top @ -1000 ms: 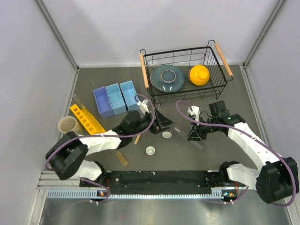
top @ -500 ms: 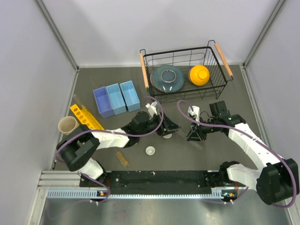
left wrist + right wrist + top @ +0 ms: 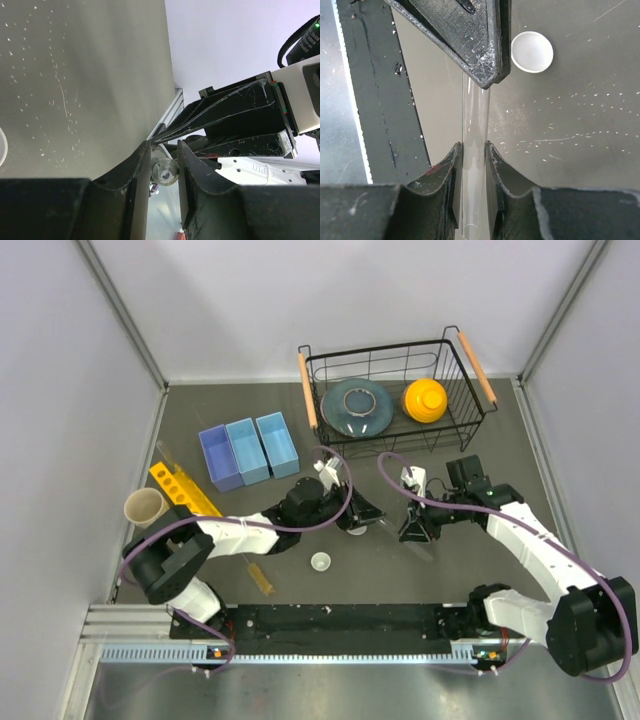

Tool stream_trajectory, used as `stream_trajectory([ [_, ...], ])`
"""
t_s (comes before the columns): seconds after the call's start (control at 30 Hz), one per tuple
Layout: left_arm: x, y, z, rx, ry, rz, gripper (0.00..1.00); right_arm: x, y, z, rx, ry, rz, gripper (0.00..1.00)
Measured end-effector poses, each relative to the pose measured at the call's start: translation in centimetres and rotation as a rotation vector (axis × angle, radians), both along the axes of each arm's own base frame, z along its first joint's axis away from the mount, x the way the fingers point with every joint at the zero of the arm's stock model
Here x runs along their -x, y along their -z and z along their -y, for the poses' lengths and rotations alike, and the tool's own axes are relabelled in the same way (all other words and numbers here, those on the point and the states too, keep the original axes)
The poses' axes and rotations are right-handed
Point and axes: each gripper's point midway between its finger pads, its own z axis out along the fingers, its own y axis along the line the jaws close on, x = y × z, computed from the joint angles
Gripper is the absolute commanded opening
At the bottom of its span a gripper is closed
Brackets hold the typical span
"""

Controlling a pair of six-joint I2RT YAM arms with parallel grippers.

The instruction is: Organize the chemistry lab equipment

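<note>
While our right gripper (image 3: 473,147) clamps the clear tube (image 3: 475,117) at the middle of the table (image 3: 400,570), our left gripper (image 3: 164,150) stands narrow around its other end, though we cannot tell whether it grips, with a white dish (image 3: 532,51) just beside.

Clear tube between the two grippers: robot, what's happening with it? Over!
Right gripper shut on clear round tube. Left gripper pinching its other end. Nearby small white round dish lies apart, not in the way.
</note>
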Motion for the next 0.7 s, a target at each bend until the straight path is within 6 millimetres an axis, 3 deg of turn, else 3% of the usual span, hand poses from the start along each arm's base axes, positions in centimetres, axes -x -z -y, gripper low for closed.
stream_trajectory([
  [0.1, -0.1, 0.1, 0.1, -0.032, 0.003, 0.014, 0.14, 0.0, 0.1, 0.0, 0.004, 0.004, -0.007, 0.18],
  [0.2, 0.0, -0.1, -0.2, -0.078, 0.001, 0.043, 0.12, 0.0, 0.0, -0.1, -0.007, -0.001, -0.008, 0.4],
  [0.23, 0.0, -0.2, -0.4, -0.095, 0.001, 0.055, 0.12, 0.1, -0.1, -0.2, -0.013, -0.004, -0.008, 0.55],
  [0.33, 0.1, -0.6, -1.3, -0.139, -0.009, 0.092, 0.11, 0.2, -0.4, -0.4, -0.028, -0.008, -0.012, 0.75],
  [0.57, 0.2, -2.0, -5.0, -0.252, -0.065, 0.18, 0.11, 0.1, -2.3, 0.0, -0.075, -0.003, 0.072, 0.8],
  [0.7, -0.8, -2.7, -9.5, -0.345, -0.141, 0.216, 0.11, -1.4, -3.9, 1.9, -0.12, 0.099, 0.13, 0.8],
])
